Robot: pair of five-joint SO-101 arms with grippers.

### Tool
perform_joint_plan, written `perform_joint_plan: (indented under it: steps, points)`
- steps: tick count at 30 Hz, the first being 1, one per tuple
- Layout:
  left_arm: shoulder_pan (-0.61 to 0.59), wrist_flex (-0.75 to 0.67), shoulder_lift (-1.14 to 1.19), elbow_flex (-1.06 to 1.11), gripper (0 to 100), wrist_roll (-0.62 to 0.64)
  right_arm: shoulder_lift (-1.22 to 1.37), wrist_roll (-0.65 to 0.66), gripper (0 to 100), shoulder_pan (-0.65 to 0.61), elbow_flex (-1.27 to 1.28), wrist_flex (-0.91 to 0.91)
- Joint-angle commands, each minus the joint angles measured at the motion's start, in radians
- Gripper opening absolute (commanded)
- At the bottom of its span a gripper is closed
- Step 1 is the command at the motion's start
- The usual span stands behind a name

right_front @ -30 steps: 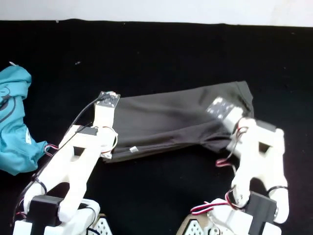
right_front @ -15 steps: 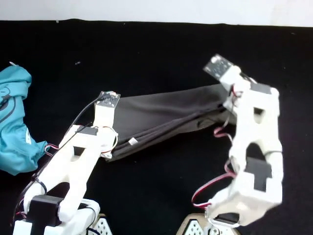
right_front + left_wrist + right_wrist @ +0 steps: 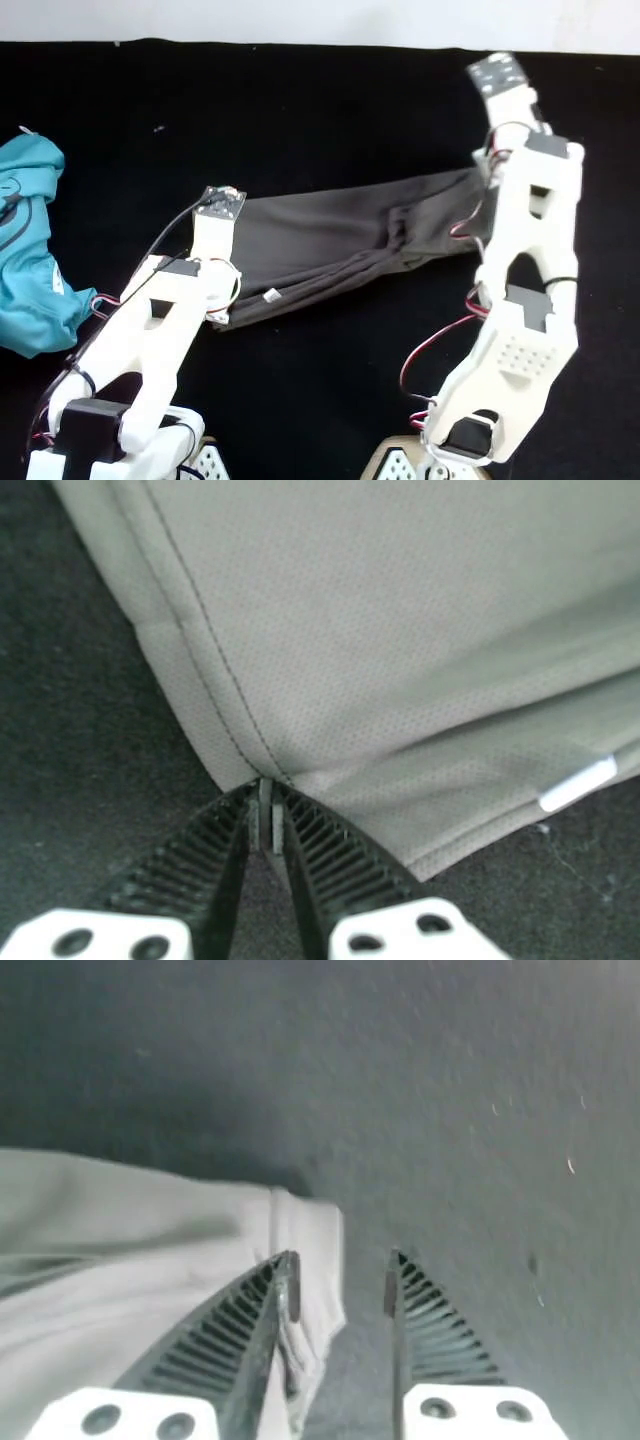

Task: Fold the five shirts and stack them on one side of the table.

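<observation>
2 shirts lie on the black table [image 3: 300, 120]. The dark grey shirt [image 3: 340, 245] is pulled out into a long, narrow band across the middle, folded lengthwise in loose layers and rising slightly toward its right end, with wrinkles bunched just short of that end. A small white tag [image 3: 270, 295] shows on its near edge. Its left corner, edged with a stitched hem, is pinched in the left gripper [image 3: 266, 802]. The teal shirt [image 3: 30, 250] sits crumpled in a heap at the table's left edge, well apart.
</observation>
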Motion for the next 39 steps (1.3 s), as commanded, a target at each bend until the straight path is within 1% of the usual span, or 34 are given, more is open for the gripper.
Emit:
perform_joint_plan:
  steps: [1, 4, 5, 7, 9, 11, 13, 17, 21, 22, 24, 31, 33, 38, 39]
  points:
    - [0.001, -0.038, 0.002, -0.001, 1, 0.0, -0.07, -0.021, 14.2, 0.028, -0.113, 0.211]
    - [0.001, -0.038, 0.002, -0.001, 1, 0.0, -0.13, -0.02, 10.7, 0.025, -0.163, 0.406]
    - [0.001, -0.038, 0.002, -0.001, 1, 0.0, -0.145, -0.015, 7.9, 0.025, -0.174, 0.46]
    - [0.001, -0.038, 0.002, -0.002, 1, 0.0, -0.166, 0.038, 0.4, 0.025, -0.182, 0.545]
    - [0.001, -0.038, 0.002, -0.002, 1, 0.0, -0.165, 0.101, 1.5, 0.025, -0.168, 0.628]
    - [0.001, -0.04, 0.002, -0.002, 1, 0.0, -0.142, 0.127, 0.5, 0.025, -0.127, 0.668]
    - [0.001, -0.04, 0.002, -0.002, 1, 0.0, -0.102, 0.127, 0.5, 0.025, -0.074, 0.654]
    - [0.001, -0.04, 0.002, -0.002, 1, 0.0, 0.03, 0.127, 0.5, 0.042, -0.018, 0.466]
    - [0.001, -0.04, 0.002, -0.002, 1, 0.0, 0.168, 0.127, 0.5, 0.079, -0.068, 0.243]
    - [0.001, -0.04, 0.002, -0.002, 1, 0.0, 0.194, 0.127, 0.5, 0.091, -0.087, 0.213]
    - [0.001, -0.04, 0.002, -0.002, 1, 0.0, 0.226, 0.127, 0.5, 0.113, -0.134, 0.219]
    - [0.001, -0.038, -0.001, -0.008, 1, -0.002, 0.229, 0.133, 0.5, 0.182, -0.282, 0.486]
    - [-0.007, -0.028, -0.027, -0.044, 1, 0.003, 0.228, 0.135, 0.5, 0.203, -0.354, 0.549]
    - [-0.013, 0.127, -0.205, -0.156, 1, 0.003, 0.228, 0.137, 0.5, 0.214, -0.598, 0.779]
    - [-0.012, 0.166, -0.248, -0.183, 1, 0.003, 0.225, 0.13, 0.5, 0.216, -0.639, 0.785]
